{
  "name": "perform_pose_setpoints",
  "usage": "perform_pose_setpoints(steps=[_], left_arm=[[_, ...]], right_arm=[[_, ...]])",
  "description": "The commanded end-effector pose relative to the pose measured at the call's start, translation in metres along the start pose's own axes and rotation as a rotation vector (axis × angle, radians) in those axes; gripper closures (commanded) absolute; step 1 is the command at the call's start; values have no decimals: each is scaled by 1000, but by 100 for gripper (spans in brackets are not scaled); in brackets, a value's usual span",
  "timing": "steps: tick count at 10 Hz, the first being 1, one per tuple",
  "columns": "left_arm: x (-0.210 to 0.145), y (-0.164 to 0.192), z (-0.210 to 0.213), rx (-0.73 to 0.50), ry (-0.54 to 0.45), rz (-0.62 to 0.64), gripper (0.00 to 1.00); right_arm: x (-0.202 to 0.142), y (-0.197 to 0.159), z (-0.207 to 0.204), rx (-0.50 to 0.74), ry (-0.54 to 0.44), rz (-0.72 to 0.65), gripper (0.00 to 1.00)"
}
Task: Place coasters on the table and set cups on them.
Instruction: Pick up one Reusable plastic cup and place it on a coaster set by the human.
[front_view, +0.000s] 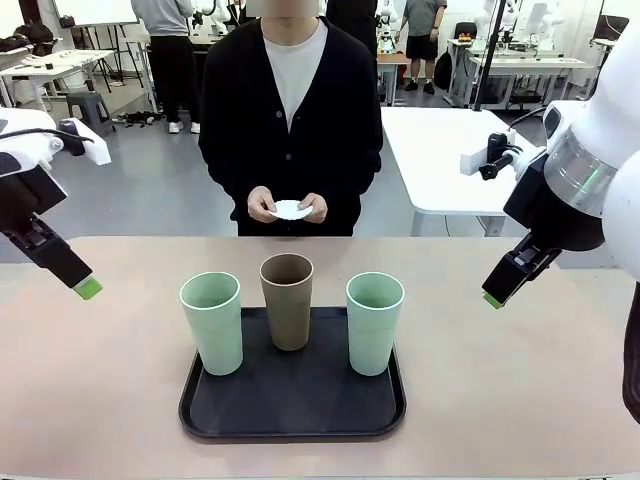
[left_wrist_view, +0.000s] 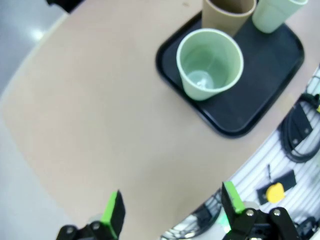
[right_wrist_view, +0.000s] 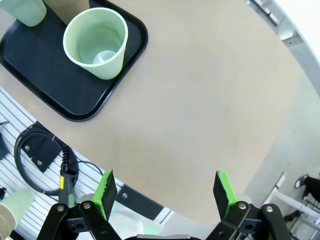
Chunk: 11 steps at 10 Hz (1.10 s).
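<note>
Progress approx nil, judging by layout. No coasters (front_view: 291, 209) on beige table (front_view: 100, 390) yet: thin white scalloped rounds pinched btw person's hands (front_view: 262, 207) at far side, held up clear of tabletop; count not readable. Left mint cup (front_view: 211, 322), brown cup (front_view: 287, 300) and right mint cup (front_view: 374, 322) all upright on black tray (front_view: 290, 432) at table's middle, nearer robot's edge; brown one set back btw the two mint ones, none touching, none on a coaster. Left to do, prob.: lay coasters on bare table, then lift each cup off tray onto one, i.e. the whole job. Left gripper (front_view: 87, 288) up over table's left part, well apart from tray, jaws spread wide w/ nothing btw green pads. Right gripper (front_view: 494, 297) same on right side: wide open, empty. View diffs: front cam gives person, coasters, 3 cups in a row, and each gripper side-on as one green tip. Wrist cams add the open finger gap. Left wrist cam: looks down into left mint cup, empty inside, other two cut by top edge; also catches black cables and small yellow item (left_wrist_view: 274, 192) on white slatted surface beyond table edge. Right wrist cam: looks into right mint cup, also empty; adds coiled black cable (right_wrist_view: 37, 150) and pale cup-like item (right_wrist_view: 17, 207) past table rim.
</note>
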<state>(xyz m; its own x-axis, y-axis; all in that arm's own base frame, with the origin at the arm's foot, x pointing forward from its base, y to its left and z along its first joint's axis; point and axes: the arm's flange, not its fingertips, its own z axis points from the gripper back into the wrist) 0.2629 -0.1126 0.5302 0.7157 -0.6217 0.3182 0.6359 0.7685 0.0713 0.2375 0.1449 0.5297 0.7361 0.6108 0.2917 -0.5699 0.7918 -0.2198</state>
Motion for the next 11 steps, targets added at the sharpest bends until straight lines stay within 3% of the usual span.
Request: perform_pose_setpoints(steps=[1,3,5,6,8,11], left_arm=[[-3,-1,3,-2,4,1,0],[-4,51,0,-472,-183,180,0],[-25,93,-3,-820,-338,329,0],[-36,118,-6,-925,-379,386,0],[-68,138,-13,-984,-465,499,0],[-107,183,-26,-1001,-417,652,0]], right_arm=[[-1,1,0,-2,4,3,0],[-18,-64,-13,661,-251,-259,0],[-52,-104,-34,943,-353,-375,0],[-70,-127,-49,1060,-365,-417,0],[-100,-165,-75,1164,-340,-513,0],[-139,-196,-107,1224,-304,-628,0]])
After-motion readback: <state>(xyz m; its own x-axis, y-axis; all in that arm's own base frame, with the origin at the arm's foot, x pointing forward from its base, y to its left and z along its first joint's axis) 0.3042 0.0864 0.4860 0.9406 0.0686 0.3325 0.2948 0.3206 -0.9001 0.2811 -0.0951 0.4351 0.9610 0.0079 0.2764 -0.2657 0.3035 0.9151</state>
